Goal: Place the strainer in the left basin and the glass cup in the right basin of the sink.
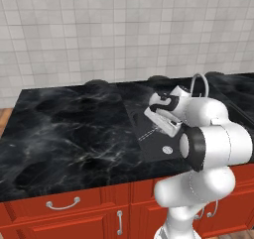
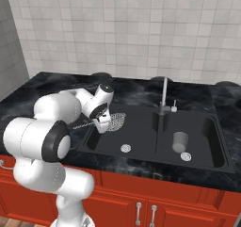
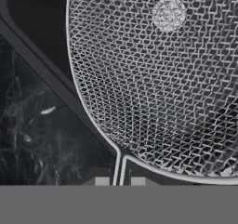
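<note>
The strainer hangs a little above the back left part of the left basin, its mesh bowl tilted. My gripper is shut on its wire handle close to the bowl. From the left base camera, the gripper is over the same basin, and the thin handle sticks out to the left. The hand view has the mesh bowl close up, the handle running down to my gripper. The glass cup stands upright in the right basin.
The gooseneck faucet rises at the divider behind the sink. Round silver drains lie in both basins. Black marbled counter stretches to the left; a tiled wall stands behind. Red cabinet fronts run below.
</note>
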### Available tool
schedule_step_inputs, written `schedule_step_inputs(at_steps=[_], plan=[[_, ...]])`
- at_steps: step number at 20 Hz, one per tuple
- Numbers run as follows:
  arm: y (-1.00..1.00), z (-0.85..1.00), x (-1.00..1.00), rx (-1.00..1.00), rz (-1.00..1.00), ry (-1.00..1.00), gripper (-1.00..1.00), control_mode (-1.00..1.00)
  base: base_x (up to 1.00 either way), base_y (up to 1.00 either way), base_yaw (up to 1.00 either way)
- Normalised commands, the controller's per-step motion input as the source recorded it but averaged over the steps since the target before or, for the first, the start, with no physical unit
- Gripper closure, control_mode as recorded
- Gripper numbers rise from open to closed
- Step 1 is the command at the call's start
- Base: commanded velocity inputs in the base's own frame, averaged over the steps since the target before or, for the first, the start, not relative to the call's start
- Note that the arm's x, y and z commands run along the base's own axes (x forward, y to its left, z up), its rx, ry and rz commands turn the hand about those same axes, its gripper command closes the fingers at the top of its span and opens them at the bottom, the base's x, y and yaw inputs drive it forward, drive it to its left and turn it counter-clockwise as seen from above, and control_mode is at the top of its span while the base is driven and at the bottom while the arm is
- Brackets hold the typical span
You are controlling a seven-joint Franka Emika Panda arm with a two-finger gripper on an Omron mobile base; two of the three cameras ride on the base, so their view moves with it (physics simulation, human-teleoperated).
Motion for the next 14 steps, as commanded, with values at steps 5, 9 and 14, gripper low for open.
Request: schedule_step_inputs(at_steps=[5, 9, 14], plan=[[-0.41, -0.09, 0.32, 0.00, 0.00, 0.00, 1.00, -1.00, 0.00, 0.00, 0.00], [-0.37, -0.15, 0.38, 0.00, 0.00, 0.02, 1.00, -1.00, 0.00, 0.00, 0.00], [-0.33, -0.17, 0.24, 0.00, 0.02, 0.01, 1.00, -1.00, 0.00, 0.00, 0.00]])
